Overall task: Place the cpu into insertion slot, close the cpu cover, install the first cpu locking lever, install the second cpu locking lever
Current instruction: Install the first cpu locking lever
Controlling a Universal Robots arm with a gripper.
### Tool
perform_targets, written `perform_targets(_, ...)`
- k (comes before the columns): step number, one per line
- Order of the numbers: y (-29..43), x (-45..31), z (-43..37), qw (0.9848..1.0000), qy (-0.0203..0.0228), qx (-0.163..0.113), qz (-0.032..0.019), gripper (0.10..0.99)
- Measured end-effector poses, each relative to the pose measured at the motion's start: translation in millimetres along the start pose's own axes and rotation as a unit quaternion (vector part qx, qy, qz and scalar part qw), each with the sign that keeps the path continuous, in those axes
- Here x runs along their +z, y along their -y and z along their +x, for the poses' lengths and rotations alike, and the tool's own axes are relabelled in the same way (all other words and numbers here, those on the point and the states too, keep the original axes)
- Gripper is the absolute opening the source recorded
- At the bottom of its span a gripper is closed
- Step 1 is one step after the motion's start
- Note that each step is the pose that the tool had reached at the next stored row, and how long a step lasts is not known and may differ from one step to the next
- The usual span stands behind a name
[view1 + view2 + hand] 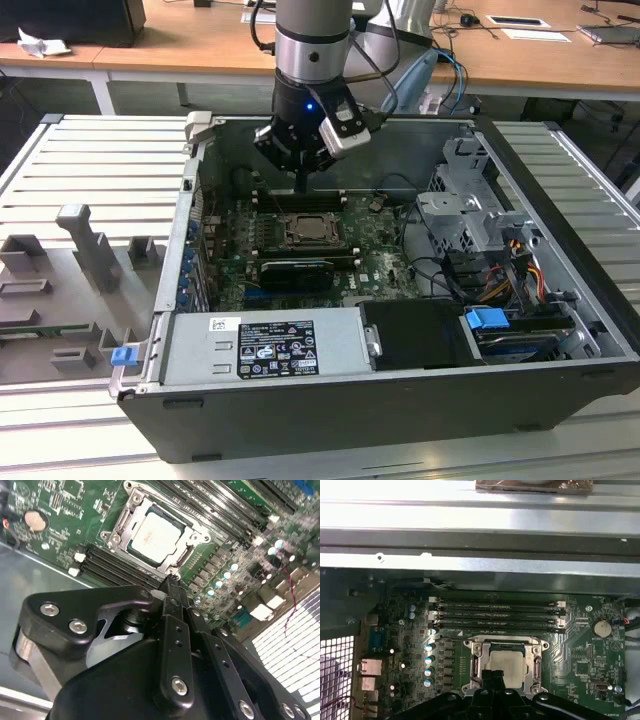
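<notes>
Inside the open computer case [300, 425] on the slatted bench [100, 160], the cpu [156, 532] is sitting flat in the insertion slot [312, 232], roughly mid-way across the green board [60, 510] and right beside the row of black memory sticks [495, 615]. The cpu cover [478, 662] looks folded down over it, silver frame all around with the chip's pale top showing through the window. Can't honestly tell whether either locking lever is hooked down; those thin rods blend into the frame.

The end effector [300, 185] hangs just above the socket edge nearest the memory sticks, fingers pressed together with nothing between them. In both wrist views its black body is in the way: in the second wrist view the tip [172, 582] sits over a corner of the frame, and in the first wrist view [493, 674] it hides one edge of the socket. In the exterior view the grey power supply box [260, 345] runs along the case's front wall, and cables and a drive cage [465, 215] sit toward the exterior view's right.
</notes>
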State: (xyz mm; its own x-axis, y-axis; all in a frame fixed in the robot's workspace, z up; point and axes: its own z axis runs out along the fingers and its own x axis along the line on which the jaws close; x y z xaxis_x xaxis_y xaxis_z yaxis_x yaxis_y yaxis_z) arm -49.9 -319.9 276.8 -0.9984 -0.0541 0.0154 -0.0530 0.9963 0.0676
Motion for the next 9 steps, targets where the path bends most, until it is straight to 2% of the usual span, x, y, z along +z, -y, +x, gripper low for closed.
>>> perform_targets(1, 0.1, 0.2, 0.2, 0.9996, -0.0017, -0.028, 0.0006, 0.106)
perform_targets(2, 0.0, 0.5, 0.7, 0.9996, -0.0003, -0.028, 0.0007, 0.106)
perform_targets(6, 0.1, 2.4, 0.6, 1.0000, 0.0024, 0.006, 0.0002, 0.106)
perform_targets(9, 0.2, 4.7, 2.4, 0.9999, 0.0032, 0.014, 0.0003, 0.106)
